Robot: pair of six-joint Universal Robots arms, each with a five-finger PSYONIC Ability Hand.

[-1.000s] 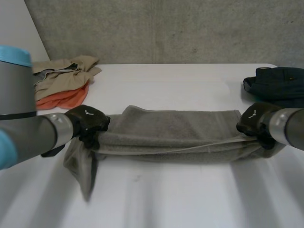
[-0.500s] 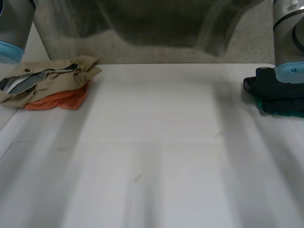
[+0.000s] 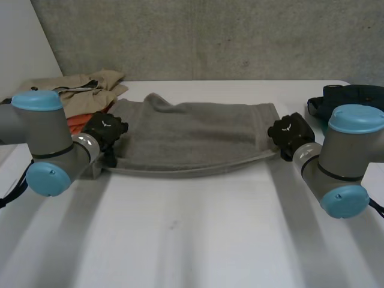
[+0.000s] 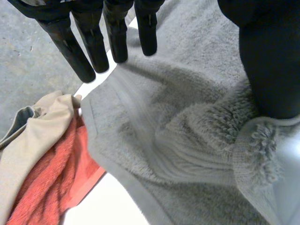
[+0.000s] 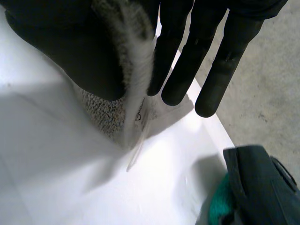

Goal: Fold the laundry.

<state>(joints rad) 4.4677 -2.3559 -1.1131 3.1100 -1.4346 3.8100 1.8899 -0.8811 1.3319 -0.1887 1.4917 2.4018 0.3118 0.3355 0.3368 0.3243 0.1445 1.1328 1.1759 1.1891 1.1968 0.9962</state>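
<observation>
Flick complete: your grey towel [image 3: 192, 135], airborne half a second ago, now lies spread across the far middle of the table [image 3: 198, 240]. The left hand [image 3: 105, 132] is open over its near-left corner and the right hand [image 3: 288, 133] pinches its near-right, ready for folding.

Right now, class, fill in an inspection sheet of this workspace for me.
Surface: white table.
Job's things: grey towel spread across the middle, near edge slightly raised.
Clutter: beige and orange clothes at the far left; dark clothes at the far right.
Hands: left hand is open over the towel's left end; right hand pinches its right end.
Cables: nothing seen lying on the table.
Surroundings: concrete wall behind.
</observation>
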